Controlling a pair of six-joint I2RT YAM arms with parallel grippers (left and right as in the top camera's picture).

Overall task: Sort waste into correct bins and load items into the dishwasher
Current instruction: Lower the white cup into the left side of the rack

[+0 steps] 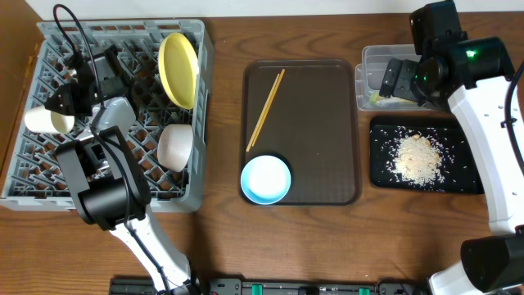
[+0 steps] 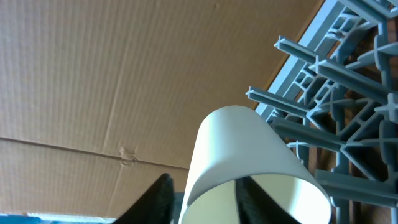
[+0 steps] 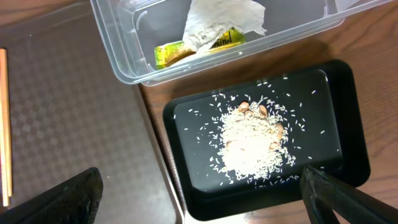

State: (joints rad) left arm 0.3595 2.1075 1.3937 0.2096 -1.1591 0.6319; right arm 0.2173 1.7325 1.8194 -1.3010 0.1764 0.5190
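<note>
Currently, the small cream cup (image 2: 242, 155) is seen lying on its side at the left edge of the grey dish rack (image 1: 176, 184). Its rim is straddled by the left gripper (image 2: 202, 199), with one finger placed inside the mouth and the other outside the wall. A narrow gap seems to be left between the outer finger and the cup, so the jaws appear slackened rather than pinched on it, though this is hard to confirm from so close a view. The yellow plate (image 1: 178, 70) is stood on edge among the pegs, and the white bowl (image 1: 175, 146) is set just beside it, nearer the robot. On the brown serving tray (image 1: 327, 123) the chopsticks (image 1: 266, 109) are laid diagonally, apart from the light blue bowl (image 1: 265, 179) at its near left corner. The right gripper (image 3: 199, 199) is held above the clear tub (image 3: 118, 56), its fingers spread wide. The yellow wrapper (image 3: 199, 46) and white paper (image 3: 224, 18) are found inside the tub. The rice scraps (image 3: 255, 140) are heaped in the black tray (image 3: 348, 93) just beside it.
</note>
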